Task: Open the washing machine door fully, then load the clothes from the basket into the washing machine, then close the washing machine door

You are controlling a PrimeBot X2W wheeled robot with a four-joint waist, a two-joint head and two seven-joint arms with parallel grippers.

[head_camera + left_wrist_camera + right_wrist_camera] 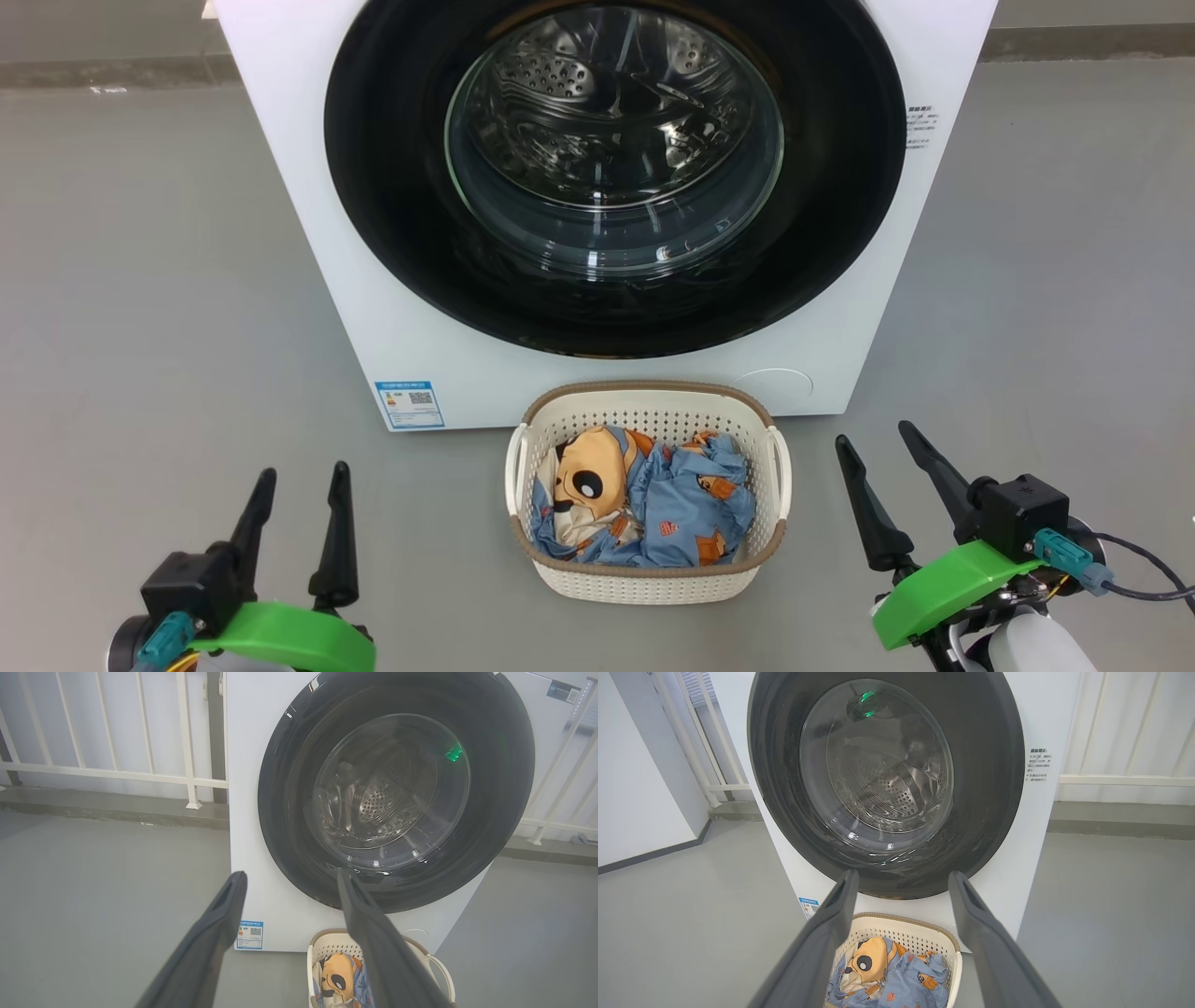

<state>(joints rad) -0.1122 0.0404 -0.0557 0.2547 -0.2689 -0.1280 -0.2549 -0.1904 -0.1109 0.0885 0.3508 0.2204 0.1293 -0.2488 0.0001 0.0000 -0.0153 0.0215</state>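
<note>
The white washing machine (308,233) stands ahead with its round black door (392,187) shut flat against the front; the steel drum shows through the glass. On the floor just before it sits the cream basket (653,579) holding the light blue clothes (691,513) with a tan animal face. My left gripper (301,474) hovers open at the lower left, left of the basket. My right gripper (876,434) hovers open at the lower right, right of the basket. Both are empty. The wrist views show the door (289,812) (994,788), the basket (439,961) (896,926) and the clothes (338,975) (906,984).
Grey floor (140,327) spreads on both sides of the machine. A white railing (117,772) runs behind it on the left, and a white wall (635,788) stands further left. A blue label sticker (409,403) marks the machine's lower left corner.
</note>
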